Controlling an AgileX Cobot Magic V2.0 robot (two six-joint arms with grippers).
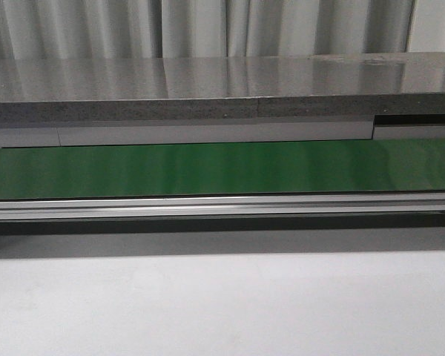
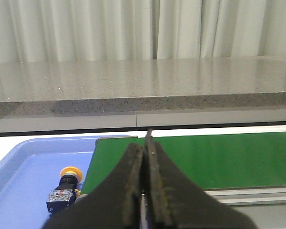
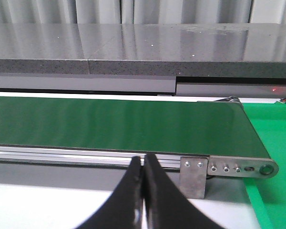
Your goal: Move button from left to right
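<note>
Left gripper (image 2: 143, 191): lower centre of the left wrist frame; fingers pressed together, nothing between them.
Right gripper (image 3: 143, 193): lower centre of the right wrist frame; fingers together, empty. Neither gripper shows in the front frame.
Table (image 1: 222, 304): pale, plain surface across the lower third of the front frame.
Button (image 2: 65, 190): lower left of the left wrist frame, lying on its side in the blue tray (image 2: 19, 191), yellow-orange cap toward the upper part of the frame, black body nearer the camera. Apart from the left gripper, to its left in frame. Not visible in the front or right wrist frames.
Green belt (image 1: 222, 169): horizontal band across the middle of the front frame; bare in all three views. Its left end sits just beside the tray; its right end, with a metal bracket (image 3: 193, 174), adjoins a bright green surface (image 3: 271, 143).
Grey ledge (image 1: 222, 85): behind the belt, upper half of every frame, curtain beyond.
Task status: judged not yet started (button ungrasped, still at the left).
Risk 1: descending with the fingers together would push the button rather than seize it; open first.
Risk 2: the round cap may roll or slip under a pinch; the boxy body looks the safer hold.
Risk 3: the tray wall and belt edge lie close to the button; a skewed approach could strike either.
</note>
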